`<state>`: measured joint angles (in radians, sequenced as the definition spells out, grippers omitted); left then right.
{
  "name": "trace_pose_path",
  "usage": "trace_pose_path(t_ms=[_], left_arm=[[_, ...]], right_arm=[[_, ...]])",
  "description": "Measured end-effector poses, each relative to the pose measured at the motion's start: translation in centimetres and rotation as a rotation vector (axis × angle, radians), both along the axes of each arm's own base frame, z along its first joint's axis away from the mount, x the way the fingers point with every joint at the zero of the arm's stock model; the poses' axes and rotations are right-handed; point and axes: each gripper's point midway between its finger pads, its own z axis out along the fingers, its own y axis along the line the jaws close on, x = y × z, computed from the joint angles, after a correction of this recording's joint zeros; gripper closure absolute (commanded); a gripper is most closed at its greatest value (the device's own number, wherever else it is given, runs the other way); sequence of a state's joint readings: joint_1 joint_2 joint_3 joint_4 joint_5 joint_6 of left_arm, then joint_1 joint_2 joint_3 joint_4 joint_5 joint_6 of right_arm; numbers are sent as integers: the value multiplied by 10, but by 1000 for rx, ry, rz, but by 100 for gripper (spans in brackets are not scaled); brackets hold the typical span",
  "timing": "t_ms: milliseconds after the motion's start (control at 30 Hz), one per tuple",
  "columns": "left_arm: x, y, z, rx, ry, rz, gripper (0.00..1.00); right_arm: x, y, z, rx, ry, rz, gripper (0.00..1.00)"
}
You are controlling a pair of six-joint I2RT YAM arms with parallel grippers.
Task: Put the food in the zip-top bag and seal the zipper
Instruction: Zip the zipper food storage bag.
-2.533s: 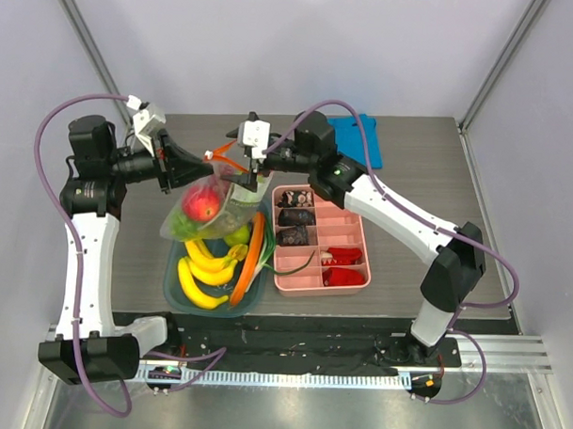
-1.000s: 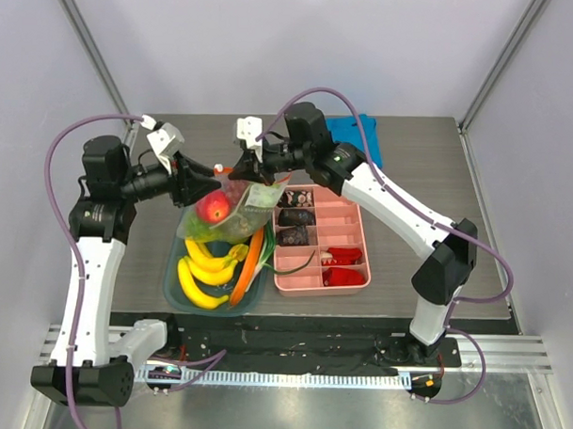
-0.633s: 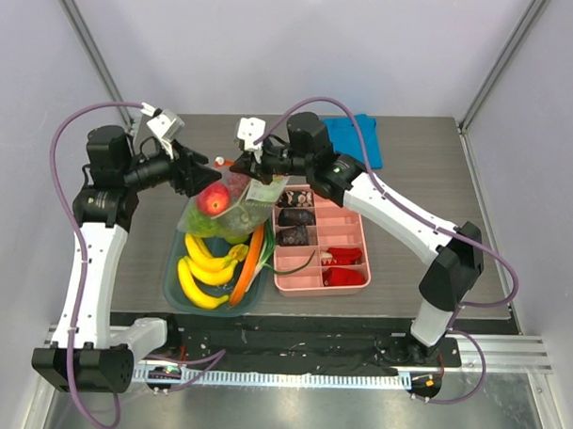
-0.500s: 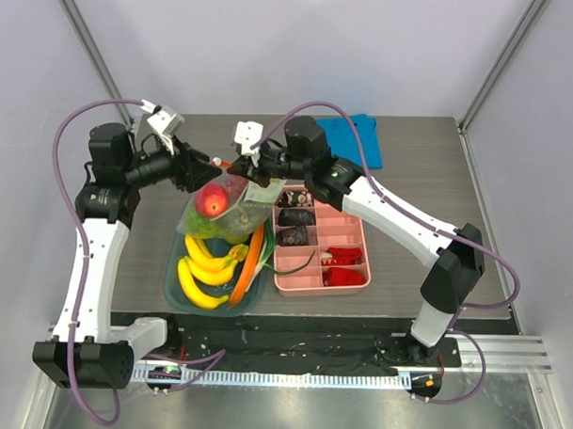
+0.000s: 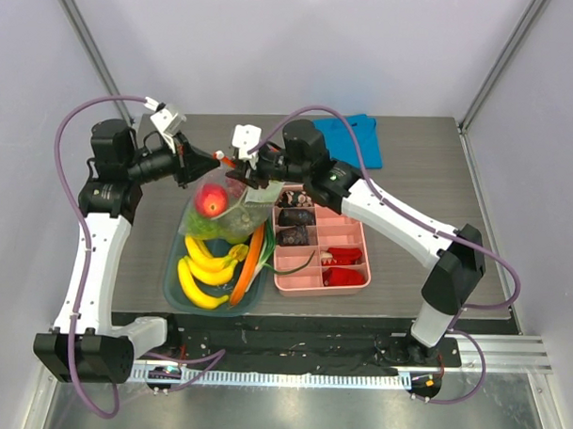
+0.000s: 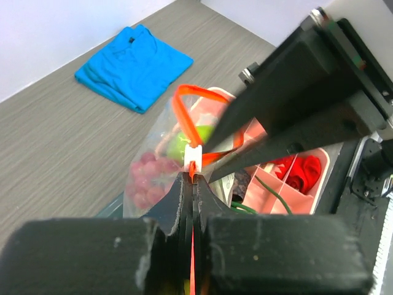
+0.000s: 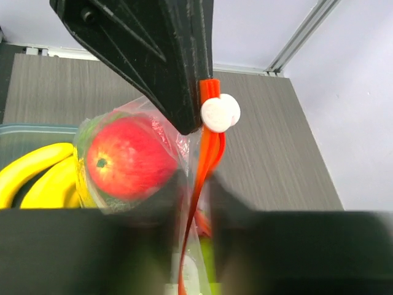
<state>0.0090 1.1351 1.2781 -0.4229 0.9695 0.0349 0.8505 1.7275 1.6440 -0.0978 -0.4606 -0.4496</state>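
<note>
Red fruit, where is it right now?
In the top view the red fruit sits inside the zip-top bag, left of centre, hanging between the left gripper and the right gripper, just above the bananas.

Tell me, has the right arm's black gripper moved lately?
Yes. The right gripper moved down a little and closed on the orange-red zipper strip.

One zip-top bag (image 5: pixel 235 213), one blue cloth (image 5: pixel 345 141), one pink tray (image 5: pixel 347 226), one teal bin (image 5: pixel 171 288) and one red fruit (image 5: pixel 211 200).
</note>
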Motion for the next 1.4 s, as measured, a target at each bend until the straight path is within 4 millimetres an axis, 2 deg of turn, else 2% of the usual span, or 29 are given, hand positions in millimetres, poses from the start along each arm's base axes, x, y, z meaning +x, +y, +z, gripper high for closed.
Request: trace_pose_path(t_ms=[33, 100, 200, 300, 467, 567, 700, 900, 1167, 1233, 1400], left_arm=[[-1, -1, 0, 4, -8, -11, 100], [-4, -2, -1, 16, -25, -38, 100], [-11, -4, -4, 39, -55, -85, 100], [-19, -7, -5, 58, -92, -138, 100], [-31, -11, -3, 69, -147, -195, 100], [-32, -12, -2, 70, -159, -207, 100], [-32, -12, -2, 71, -162, -208, 100], [-31, -12, -1, 72, -170, -207, 100], [-32, -12, 1, 70, -178, -213, 100], [-32, -12, 1, 70, -180, -213, 100], [-32, -12, 2, 71, -182, -213, 100]], right_arm=[[0, 0, 0, -3, -10, 4, 28], [-2, -1, 3, 1, -11, 15, 24], [-6, -7, 12, 18, -12, 48, 33], [-10, -15, 29, 57, 5, 103, 42], [-6, -32, 67, 125, -7, 173, 44], [-13, -34, 75, 136, -21, 227, 46], [-30, -31, 74, 129, -4, 304, 47], [-42, -27, 75, 126, 0, 361, 44], [-34, -13, 60, 104, 30, 369, 45], [-31, -10, 54, 95, 47, 368, 48], [-29, -5, 43, 79, 83, 368, 63]])
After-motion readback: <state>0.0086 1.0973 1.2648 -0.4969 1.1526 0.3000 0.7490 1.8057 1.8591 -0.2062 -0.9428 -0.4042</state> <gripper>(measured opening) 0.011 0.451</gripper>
